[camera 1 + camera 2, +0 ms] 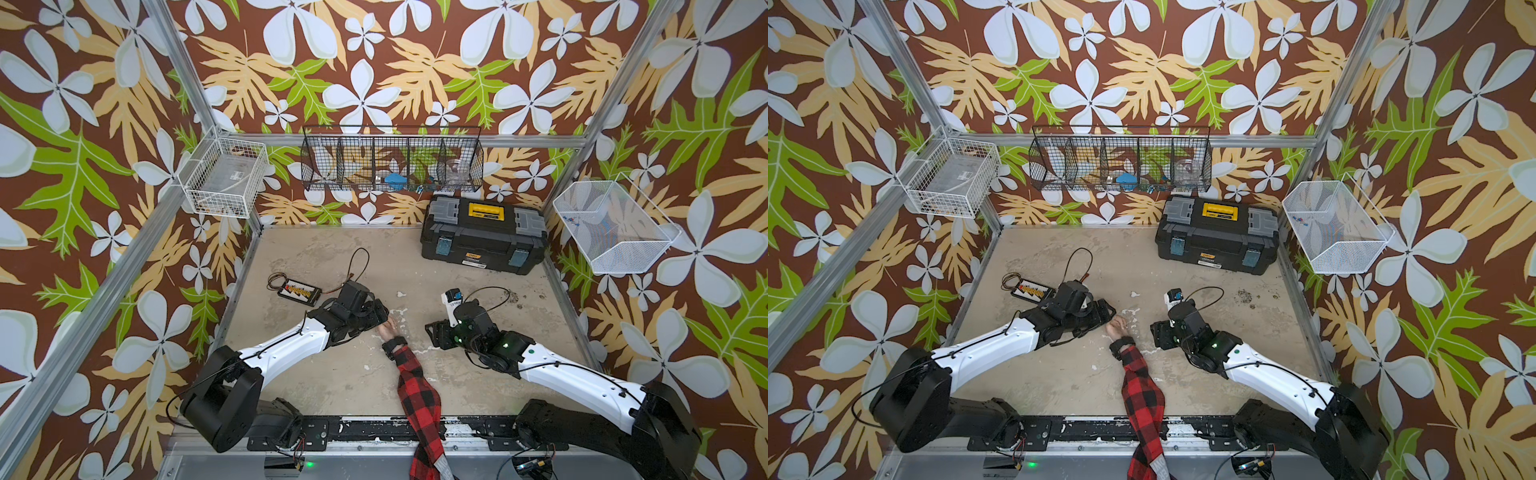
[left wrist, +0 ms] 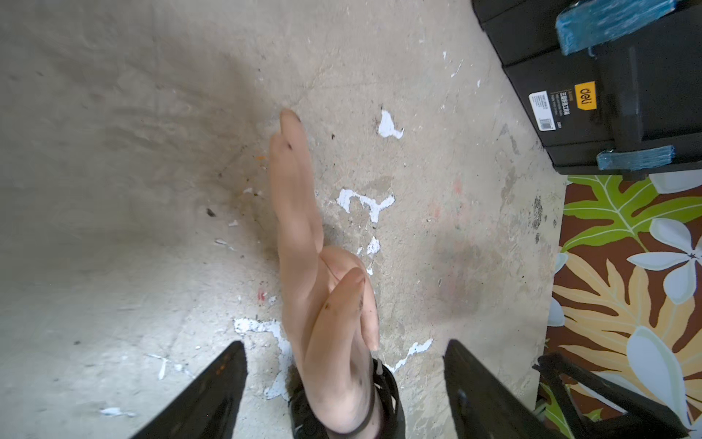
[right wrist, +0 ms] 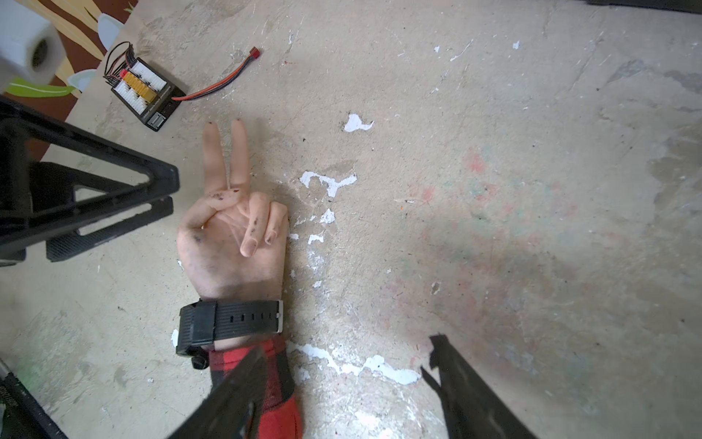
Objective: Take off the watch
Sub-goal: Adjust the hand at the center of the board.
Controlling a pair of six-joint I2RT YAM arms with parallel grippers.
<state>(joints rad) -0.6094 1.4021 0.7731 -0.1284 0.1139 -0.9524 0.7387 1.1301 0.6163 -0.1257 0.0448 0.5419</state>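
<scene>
Red plaid-sleeved arm is lying on the table. The left gripper is gaping wide and the right gripper is partly open, both gripping nothing. The watch, all black with a ribbed, holed strap, is wrapping the arm behind the hand, sitting between both grippers, just right of the left gripper.

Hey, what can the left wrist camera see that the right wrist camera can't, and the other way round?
Only the left wrist view: the front of the black toolbox, with its blue latches and label, and the hand seen edge-on. Only the right wrist view: the watch strap's full width with its holes and buckle, the red plaid sleeve, the board with yellow connectors, and the left gripper beside the thumb. Both: the hand, the watch on the wrist, the chipped table, and each camera's own open jaws.
</scene>
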